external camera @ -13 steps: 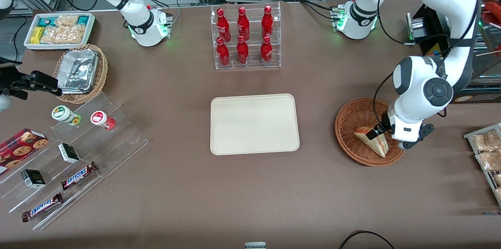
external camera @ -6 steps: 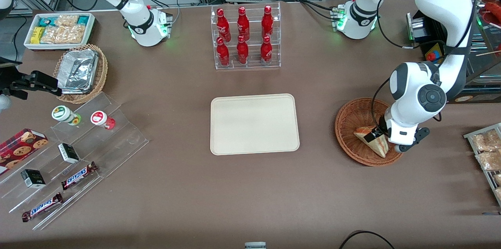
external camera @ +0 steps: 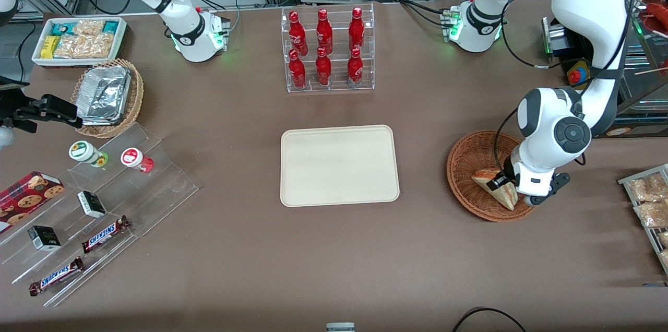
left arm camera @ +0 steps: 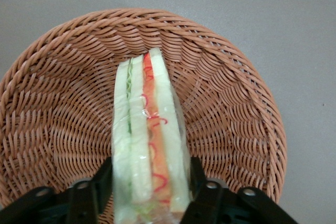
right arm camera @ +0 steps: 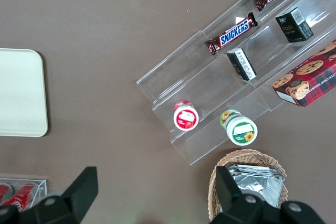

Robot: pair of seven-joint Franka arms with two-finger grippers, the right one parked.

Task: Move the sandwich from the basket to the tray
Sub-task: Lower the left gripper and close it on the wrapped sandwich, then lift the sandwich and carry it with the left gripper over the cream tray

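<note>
So the left arm's gripper (external camera: 499, 181) is down inside the basket (external camera: 462, 165), at the right side of the front view. Its fingers (left arm camera: 103, 179) sit on either flank of the sandwich (left arm camera: 149, 145), pressed up against the bread on both sides, so it looks closed onto it. The sandwich stands on edge in the basket, its orange-red and green layers showing, with its narrow end pointing away from the gripper toward the basket's rim. In the front view the wedge (external camera: 496, 188) shows just below the wrist. The tray (external camera: 339, 165) sits in the middle of the frame, well apart from the basket, nothing on it.
</note>
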